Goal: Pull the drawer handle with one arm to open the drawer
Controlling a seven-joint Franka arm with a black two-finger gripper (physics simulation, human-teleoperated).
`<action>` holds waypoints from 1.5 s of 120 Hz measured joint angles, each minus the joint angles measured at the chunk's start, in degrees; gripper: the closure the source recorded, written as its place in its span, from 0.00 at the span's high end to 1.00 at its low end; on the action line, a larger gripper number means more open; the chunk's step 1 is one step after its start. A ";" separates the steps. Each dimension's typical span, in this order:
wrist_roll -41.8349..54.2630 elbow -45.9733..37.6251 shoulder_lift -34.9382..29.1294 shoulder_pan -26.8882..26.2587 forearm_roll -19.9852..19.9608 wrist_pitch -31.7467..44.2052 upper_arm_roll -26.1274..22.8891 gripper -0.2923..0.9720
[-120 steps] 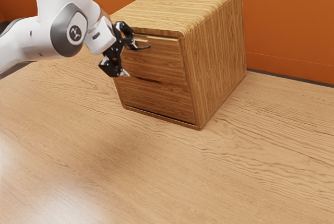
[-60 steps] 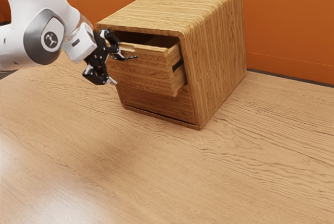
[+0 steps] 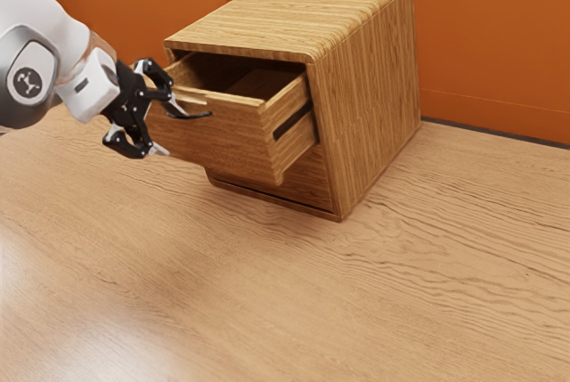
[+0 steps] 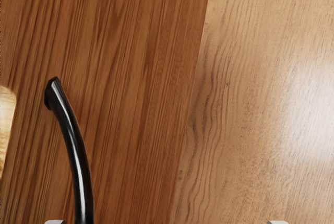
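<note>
The exterior view sits to the side of the arm [image 3: 40, 70], raised, and faces down and across the table [image 3: 312, 293] toward the cabinet [image 3: 356, 88] and the orange wall [image 3: 499, 26] behind it. It stands far enough back to take in the whole cabinet, with the arm entering at the exterior view's left. The wrist view rides at the arm's end and faces the drawer front [image 4: 115, 78] from very near, with the handle [image 4: 73, 151] close before it. The 2 views share the drawer front [image 3: 223, 142], the handle [image 3: 191, 115] and a strip of table [image 4: 261, 104] beside it.
</note>
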 joint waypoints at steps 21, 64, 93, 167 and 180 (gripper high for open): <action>-0.16 -2.72 -2.34 -0.11 0.77 -0.01 -0.19 0.63; -0.82 -6.58 -5.24 -0.03 2.42 0.09 -0.24 0.63; -1.16 -8.84 -8.06 -0.01 2.93 0.02 -0.24 0.61; -1.74 -16.09 -16.35 0.70 3.99 -0.04 -1.66 0.56; -1.85 -16.06 -17.46 1.07 4.40 -0.26 -2.56 0.53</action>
